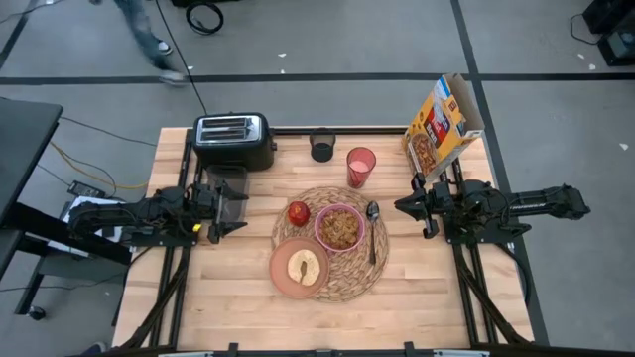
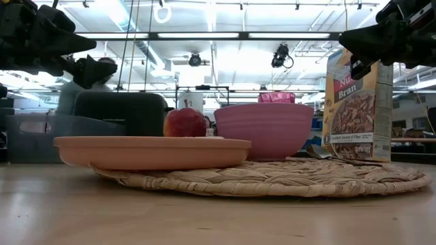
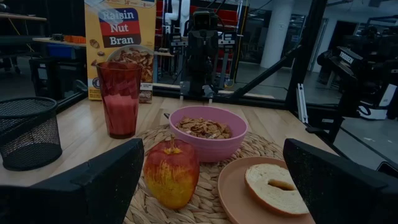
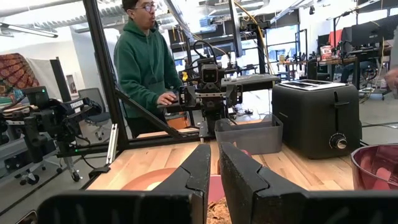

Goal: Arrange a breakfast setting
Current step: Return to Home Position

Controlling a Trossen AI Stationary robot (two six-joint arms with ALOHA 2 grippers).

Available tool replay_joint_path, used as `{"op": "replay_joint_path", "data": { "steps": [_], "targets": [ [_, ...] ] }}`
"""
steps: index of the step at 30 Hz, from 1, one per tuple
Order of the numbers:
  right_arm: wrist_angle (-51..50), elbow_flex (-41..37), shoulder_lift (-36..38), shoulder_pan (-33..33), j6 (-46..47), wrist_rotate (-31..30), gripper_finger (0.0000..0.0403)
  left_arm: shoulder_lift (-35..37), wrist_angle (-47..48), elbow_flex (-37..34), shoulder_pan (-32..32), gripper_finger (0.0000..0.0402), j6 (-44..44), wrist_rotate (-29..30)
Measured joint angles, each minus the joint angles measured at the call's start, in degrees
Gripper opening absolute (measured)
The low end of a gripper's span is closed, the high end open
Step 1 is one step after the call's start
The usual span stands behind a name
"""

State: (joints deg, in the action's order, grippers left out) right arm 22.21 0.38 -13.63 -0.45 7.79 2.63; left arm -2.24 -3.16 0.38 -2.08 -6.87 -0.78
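The round woven placemat (image 1: 347, 283) lies at the table's middle. On it stand the pink bowl (image 1: 339, 228) holding cereal, the red apple (image 1: 299, 212) and the metal spoon (image 1: 373, 233), which lies right of the bowl. The brownish-pink plate (image 1: 283, 273) rests on the mat's near-left part with the bagel half (image 1: 303, 266) on it. The translucent pink cup (image 1: 361, 167) stands on the table beyond the mat. My left gripper (image 1: 241, 211) hovers open left of the mat, facing the apple (image 3: 171, 173). My right gripper (image 1: 399, 206) hovers shut right of the mat, above table height (image 4: 214, 168).
The black toaster (image 1: 233, 141) stands at the far left, with a clear grey bin (image 1: 228, 183) near my left gripper. A black mesh cup (image 1: 322, 146) and the cereal box (image 1: 444, 124) stand at the far edge. A person (image 4: 146, 62) stands beyond the table's left side.
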Motion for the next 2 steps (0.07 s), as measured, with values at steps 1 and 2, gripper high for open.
{"op": "replay_joint_path", "data": {
  "steps": [1, 2],
  "targets": [
    [0.0, 0.0, 0.0, 0.0, 0.0, 0.0, 0.0046, 0.0, 0.0, 0.0, 0.0, 0.0391, 0.0, 0.0],
    [0.0, 0.0, 0.0, 0.0, 0.0, 0.0, 0.0046, 0.0, 0.0, 0.0, 0.0, 0.0391, 0.0, 0.0]
  ]
}}
